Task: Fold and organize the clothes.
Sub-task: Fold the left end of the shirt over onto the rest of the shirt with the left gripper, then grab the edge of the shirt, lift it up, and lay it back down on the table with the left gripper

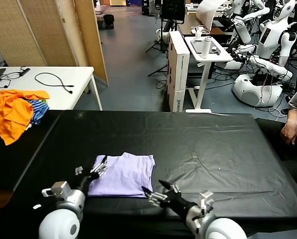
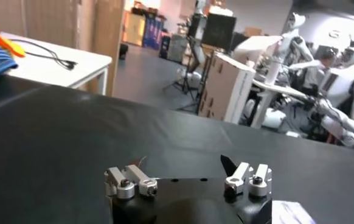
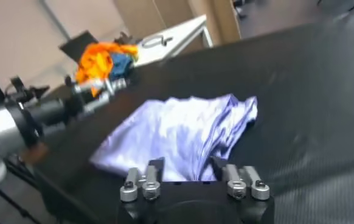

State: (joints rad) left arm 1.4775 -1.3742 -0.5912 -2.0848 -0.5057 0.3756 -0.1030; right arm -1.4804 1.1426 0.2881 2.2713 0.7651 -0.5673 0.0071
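Lying folded on the black bench (image 1: 213, 144), the T-shirt (image 1: 122, 174) is flanked by the left end effector (image 1: 99, 165) and right end effector (image 1: 152, 190), both spread apart, gripping nothing.

**Hidden and cut-off parts of the scene**

Part of the T-shirt's (image 1: 122, 175) left side sits behind the left gripper (image 1: 99, 166). A seated person (image 1: 294, 119) at three o'clock is cut by the frame edge; only a hand and sleeve show. The right wrist view blurs the orange clothes (image 3: 101, 59).
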